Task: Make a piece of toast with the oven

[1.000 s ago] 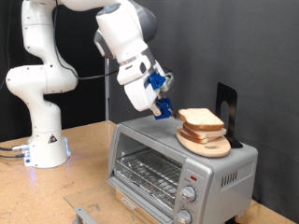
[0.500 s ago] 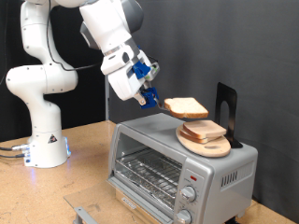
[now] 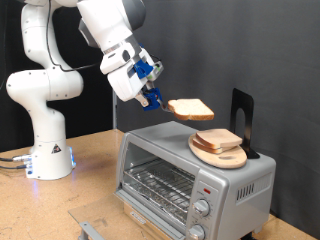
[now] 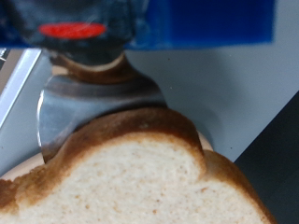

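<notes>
A slice of pale bread with a brown crust, the piece of toast, hangs in the air above the silver oven, level and resting on a metal spatula. My gripper is shut on the spatula's handle, to the exterior view's left of the slice. The oven's glass door is down and its wire rack shows inside. In the wrist view the slice fills the lower half, with the oven top behind it.
A round wooden board rests on the oven's top at the exterior view's right, with another bread slice on it. A black upright stand is behind the board. The arm's white base stands at the exterior view's left.
The gripper has lifted one slice off the stack on the board and carried it up and toward the exterior view's left. One slice stays on the board.
</notes>
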